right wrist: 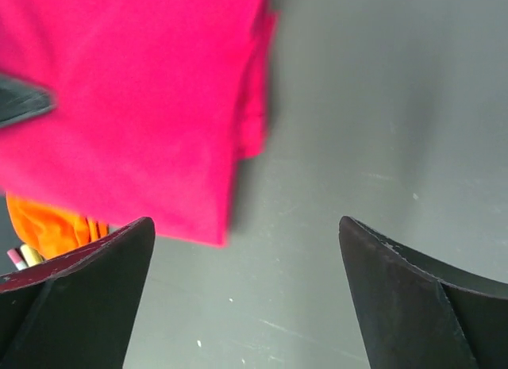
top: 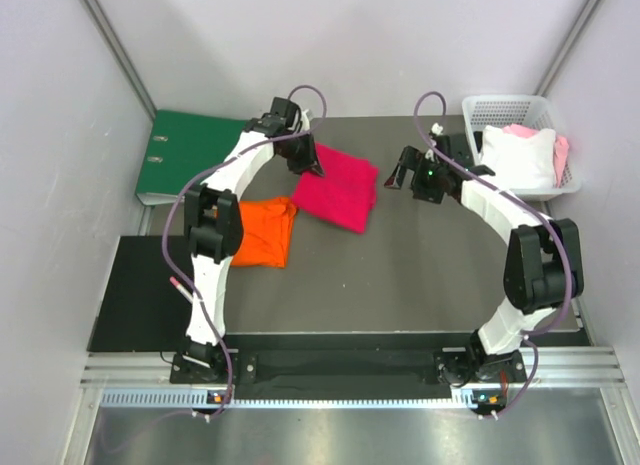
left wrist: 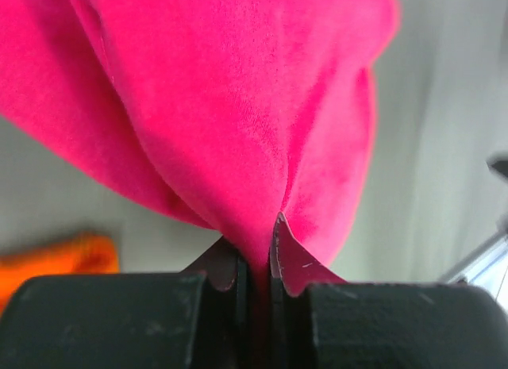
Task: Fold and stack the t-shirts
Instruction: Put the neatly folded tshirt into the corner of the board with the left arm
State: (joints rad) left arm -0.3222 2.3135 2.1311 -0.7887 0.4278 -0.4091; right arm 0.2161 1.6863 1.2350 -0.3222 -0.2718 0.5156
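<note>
From above, the left gripper (top: 310,161) is at the far left corner of the crimson-pink t-shirt (top: 340,192). The shirt lies folded into a rough, skewed rectangle on the dark grey table (top: 400,270). The orange t-shirt (top: 264,233) is a smaller folded bundle just beside it, nearer and to the left, partly under the left arm. The right gripper (top: 404,171) is off to the shirt's right and apart from it, with its fingers spread. A white mesh basket (top: 505,107) in the far right corner holds white and pale pink cloth. A green ring binder (top: 190,150) lies flat at the far left.

In the left wrist view, the black jaws are almost closed and pinch a pleat of the pink cloth. It fans out from the pinch in soft, matte, fine-knit folds.

In the right wrist view, two black wedge-shaped fingers stand wide apart with nothing between them, above bare, faintly speckled table. The pink shirt's layered edge fills the upper left, with orange cloth showing below it.
</note>
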